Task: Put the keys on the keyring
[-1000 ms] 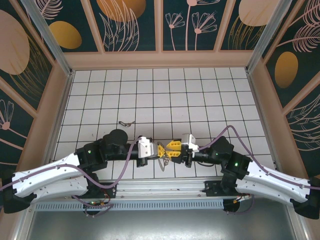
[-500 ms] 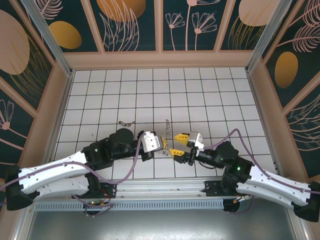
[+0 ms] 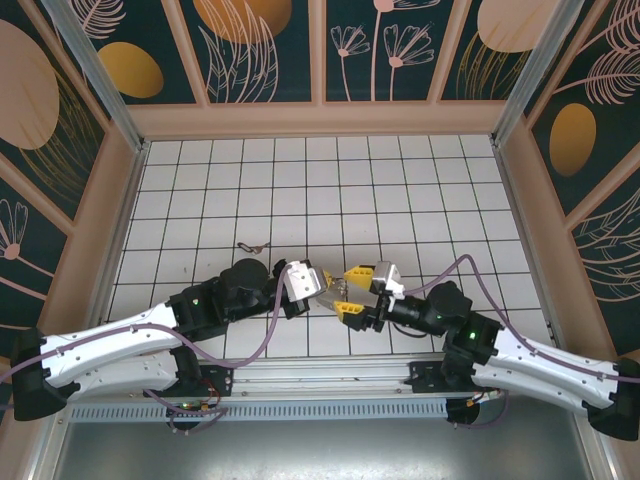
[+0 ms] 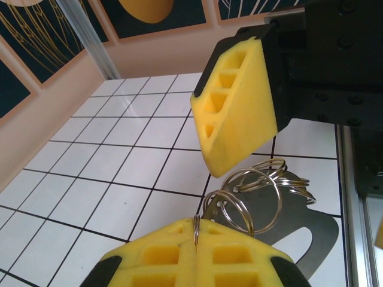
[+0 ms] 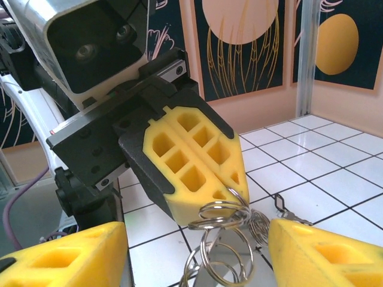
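My left gripper (image 4: 196, 230) (image 3: 325, 285) is shut on one thin silver ring of a bunch of linked split rings (image 4: 257, 191) (image 5: 233, 230). A flat grey key (image 4: 287, 224) hangs under the rings. My right gripper (image 5: 194, 251) (image 3: 345, 291) is open, its yellow fingers (image 5: 66, 257) standing on either side of the bunch without touching it. One right finger (image 4: 239, 101) sits just above the rings in the left wrist view. The keyring (image 3: 253, 246), a small brownish loop, lies on the tiles behind the left arm.
The white tiled floor (image 3: 400, 190) is walled by a tan rim (image 3: 320, 120) and patterned panels. Both arms meet tip to tip near the front metal rail (image 3: 320, 375). Purple cables (image 3: 470, 268) loop off each arm. A small dark wire clasp (image 5: 281, 206) shows beside the right finger.
The right gripper has gone from nearly shut to open around the ring bunch. Both grippers have moved a little away from the near edge. The left gripper has stayed shut on its ring.
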